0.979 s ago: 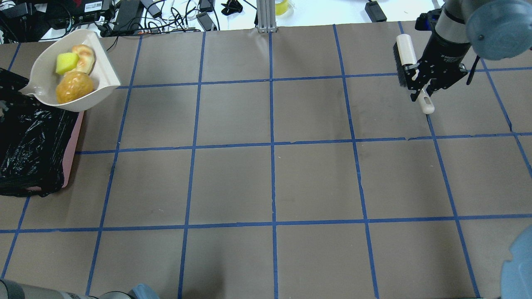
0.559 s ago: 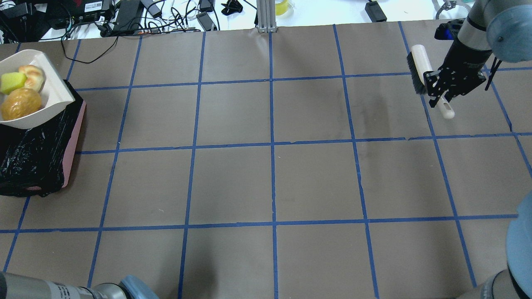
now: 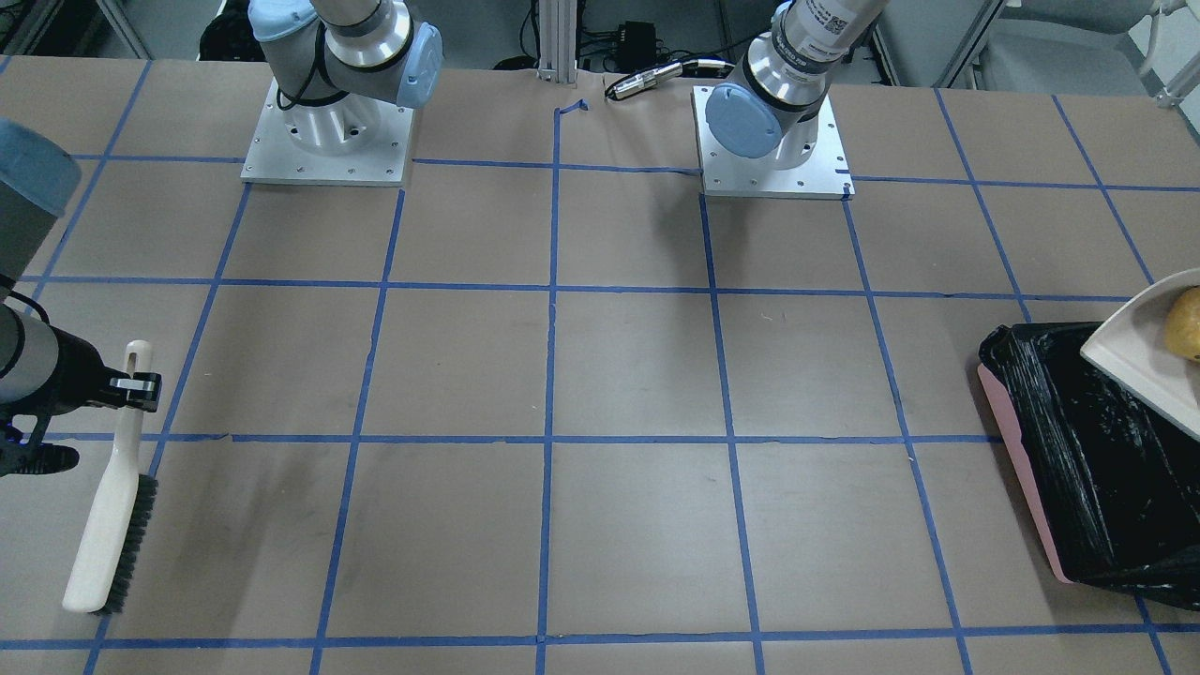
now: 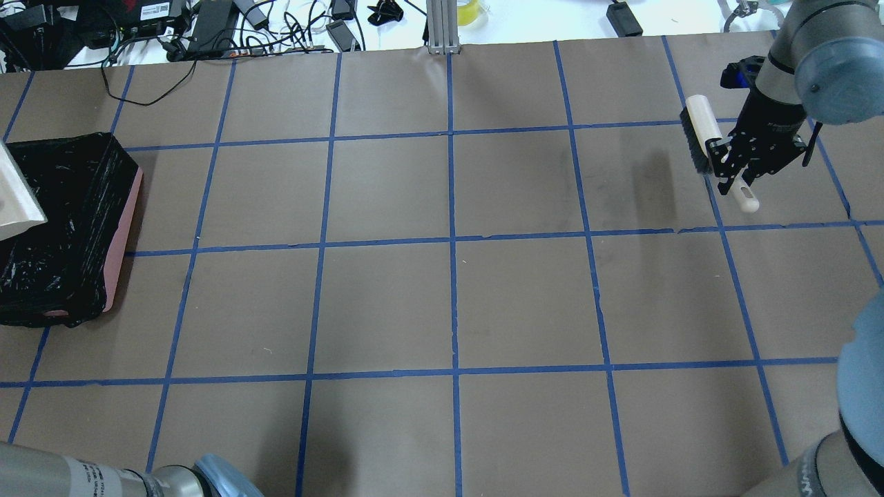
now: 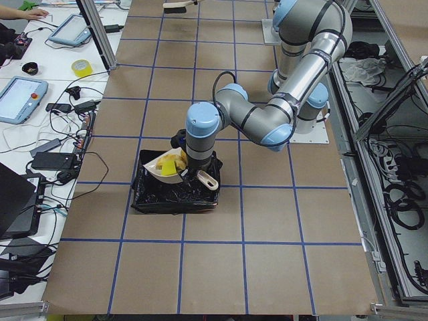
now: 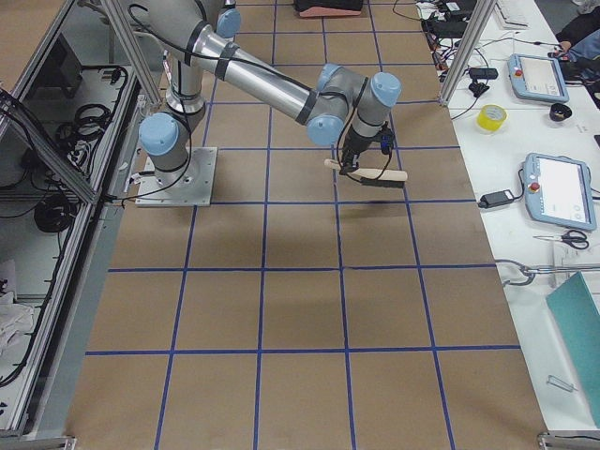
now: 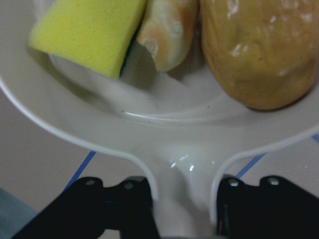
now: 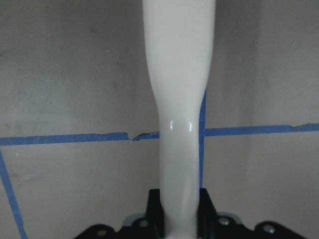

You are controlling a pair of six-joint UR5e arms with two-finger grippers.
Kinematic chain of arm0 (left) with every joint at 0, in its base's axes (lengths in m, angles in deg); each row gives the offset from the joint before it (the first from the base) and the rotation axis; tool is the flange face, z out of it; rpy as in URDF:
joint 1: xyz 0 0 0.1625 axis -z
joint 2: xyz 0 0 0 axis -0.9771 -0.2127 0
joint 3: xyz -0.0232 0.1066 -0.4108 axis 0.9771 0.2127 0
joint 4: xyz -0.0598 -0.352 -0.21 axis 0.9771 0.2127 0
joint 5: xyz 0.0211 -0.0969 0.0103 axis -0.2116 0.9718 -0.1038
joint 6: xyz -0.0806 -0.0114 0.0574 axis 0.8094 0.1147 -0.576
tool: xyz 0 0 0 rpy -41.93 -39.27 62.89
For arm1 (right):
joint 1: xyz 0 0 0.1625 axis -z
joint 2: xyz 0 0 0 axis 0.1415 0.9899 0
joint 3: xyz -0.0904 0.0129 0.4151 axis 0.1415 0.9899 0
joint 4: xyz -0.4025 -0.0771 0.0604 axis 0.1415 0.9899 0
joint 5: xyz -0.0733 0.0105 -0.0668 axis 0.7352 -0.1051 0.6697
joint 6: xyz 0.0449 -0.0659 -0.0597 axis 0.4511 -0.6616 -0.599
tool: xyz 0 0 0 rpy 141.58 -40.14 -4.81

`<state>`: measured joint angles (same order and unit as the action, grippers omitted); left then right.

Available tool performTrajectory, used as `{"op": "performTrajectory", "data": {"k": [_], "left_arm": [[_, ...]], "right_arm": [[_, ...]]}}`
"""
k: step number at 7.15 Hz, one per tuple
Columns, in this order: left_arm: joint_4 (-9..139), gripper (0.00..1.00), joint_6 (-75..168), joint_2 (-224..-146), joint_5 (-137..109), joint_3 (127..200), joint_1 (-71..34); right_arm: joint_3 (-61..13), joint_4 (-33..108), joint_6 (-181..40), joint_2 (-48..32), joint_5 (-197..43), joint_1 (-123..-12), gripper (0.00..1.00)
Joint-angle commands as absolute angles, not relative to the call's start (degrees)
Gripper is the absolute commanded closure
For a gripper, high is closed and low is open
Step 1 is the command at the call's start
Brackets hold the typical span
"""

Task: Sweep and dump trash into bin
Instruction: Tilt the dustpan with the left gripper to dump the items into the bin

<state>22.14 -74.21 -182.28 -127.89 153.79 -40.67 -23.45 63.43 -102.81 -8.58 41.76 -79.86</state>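
Observation:
My left gripper (image 7: 182, 214) is shut on the handle of the cream dustpan (image 7: 164, 129). The pan holds the yellow-green sponge wedge (image 7: 84, 32), the tan bread piece (image 7: 167, 30) and the golden-brown potato lump (image 7: 259, 50). The pan (image 3: 1139, 361) hangs over the bin (image 3: 1087, 459), a pink container lined with a black bag (image 4: 62, 228), at the table's left end. In the overhead view only the pan's edge (image 4: 14, 200) shows. My right gripper (image 4: 735, 169) is shut on the handle of the cream brush (image 4: 701, 128), held at the far right.
Cables and power bricks (image 4: 207, 21) lie along the far edge, beside an aluminium post (image 4: 442, 24). The two arm bases (image 3: 328, 131) (image 3: 773, 141) stand on the robot's side. Blue tape lines grid the brown table.
The dustpan with the trash has moved left over the bin and mostly out of the overhead view. The right gripper has carried the brush a little to the right and nearer the robot.

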Motion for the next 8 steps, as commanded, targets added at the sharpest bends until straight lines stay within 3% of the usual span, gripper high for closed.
{"op": "performTrajectory", "data": {"k": [1, 4, 8], "left_arm": [[17.08, 1.00, -79.99, -181.74, -139.48, 152.65, -39.76], [8.20, 1.00, -83.96, -181.57, -165.16, 153.35, -26.61], [-2.89, 1.00, -89.50, -181.83, -164.86, 157.14, -26.13]], "right_arm": [[-25.74, 67.94, -103.28, -9.82, 41.51, -79.85, 1.00], [-26.01, 68.66, -103.99, -11.75, 41.34, -79.85, 1.00], [-26.10, 68.57, -104.08, -11.94, 41.60, -79.85, 1.00]]}}
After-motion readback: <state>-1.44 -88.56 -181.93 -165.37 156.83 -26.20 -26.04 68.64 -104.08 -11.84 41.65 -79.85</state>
